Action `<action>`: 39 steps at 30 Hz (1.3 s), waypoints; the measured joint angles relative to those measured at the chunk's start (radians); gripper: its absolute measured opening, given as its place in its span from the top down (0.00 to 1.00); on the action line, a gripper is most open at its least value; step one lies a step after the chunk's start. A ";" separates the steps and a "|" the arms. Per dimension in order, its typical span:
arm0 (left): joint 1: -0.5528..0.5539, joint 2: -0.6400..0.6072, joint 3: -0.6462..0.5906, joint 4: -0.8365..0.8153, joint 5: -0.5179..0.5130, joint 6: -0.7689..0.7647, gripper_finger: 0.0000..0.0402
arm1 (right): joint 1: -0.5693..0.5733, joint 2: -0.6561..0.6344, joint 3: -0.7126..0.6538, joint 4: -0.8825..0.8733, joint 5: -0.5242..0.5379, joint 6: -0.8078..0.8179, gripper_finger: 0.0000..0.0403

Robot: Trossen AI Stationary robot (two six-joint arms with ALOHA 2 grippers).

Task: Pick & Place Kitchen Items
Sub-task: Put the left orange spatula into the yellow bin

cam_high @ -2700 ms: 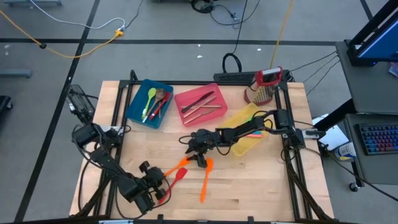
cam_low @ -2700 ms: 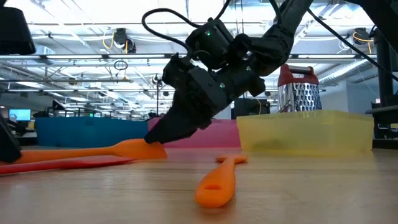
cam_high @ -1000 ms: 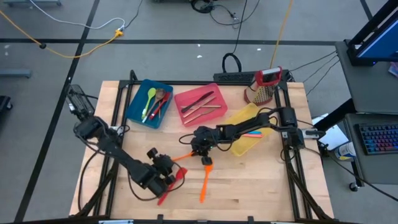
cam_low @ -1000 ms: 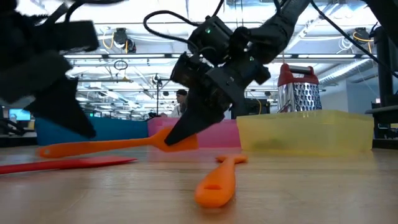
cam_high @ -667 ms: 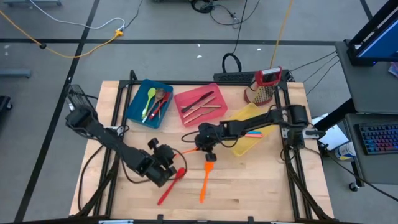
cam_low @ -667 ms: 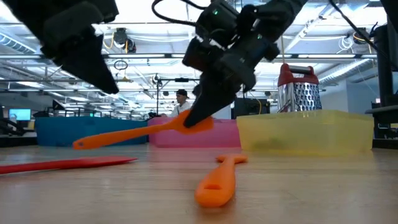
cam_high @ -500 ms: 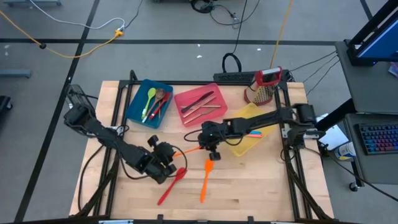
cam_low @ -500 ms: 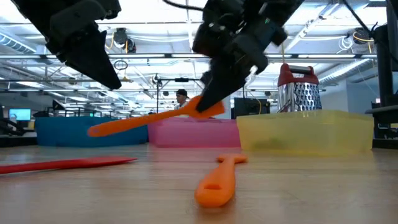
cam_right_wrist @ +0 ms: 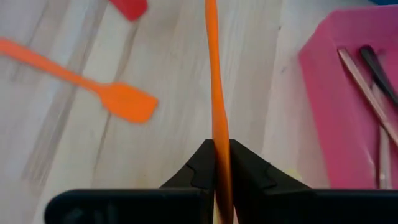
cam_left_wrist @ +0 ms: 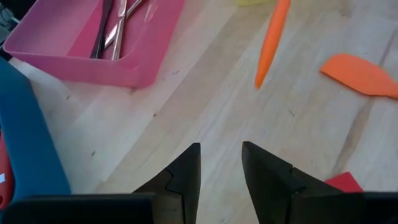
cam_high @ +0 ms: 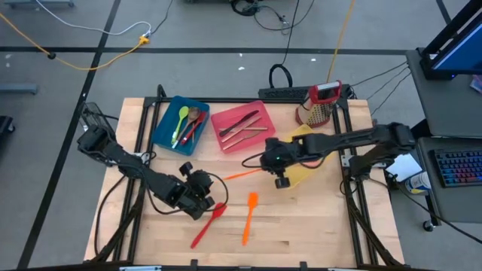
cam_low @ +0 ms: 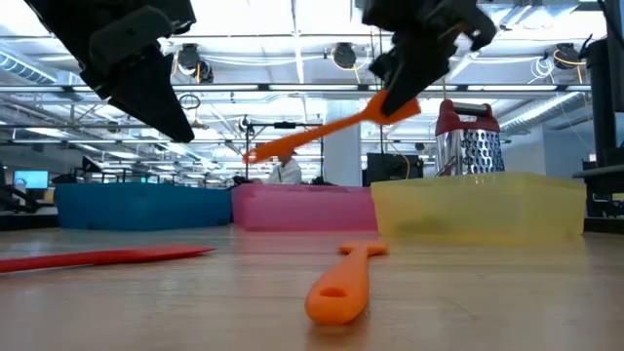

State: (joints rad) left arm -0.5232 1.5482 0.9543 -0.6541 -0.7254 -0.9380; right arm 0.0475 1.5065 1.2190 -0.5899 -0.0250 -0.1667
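Up it goes: the right gripper [cam_high: 276, 160], pinched on the orange spatula [cam_high: 242, 174], has lifted it clear of the table and swung it toward the yellow bin [cam_low: 478, 205], so a drop there looks close. The left gripper [cam_high: 202, 194] has moved in above the red spatula [cam_high: 205, 226], fingers [cam_left_wrist: 186, 171] parted, nothing held. Another orange spatula [cam_high: 248, 217] lies between them.

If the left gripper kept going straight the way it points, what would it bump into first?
Probably the bare table. The left gripper points down at empty wood, its fingers apart and holding nothing. The pink bin lies off to one side. Depth is hard to judge.
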 joint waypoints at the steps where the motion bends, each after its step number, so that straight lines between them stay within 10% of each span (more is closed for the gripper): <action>1: 0.000 0.000 0.000 0.001 0.000 -0.001 0.70 | 0.000 -0.019 0.000 -0.015 0.000 -0.008 0.95; 39: 0.000 0.000 0.000 0.004 -0.006 0.001 0.70 | -0.098 -0.418 -0.061 -0.638 0.077 0.121 0.94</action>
State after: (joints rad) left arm -0.5228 1.5482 0.9546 -0.6498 -0.7311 -0.9369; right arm -0.0507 1.0885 1.1580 -1.2281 0.0517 -0.0460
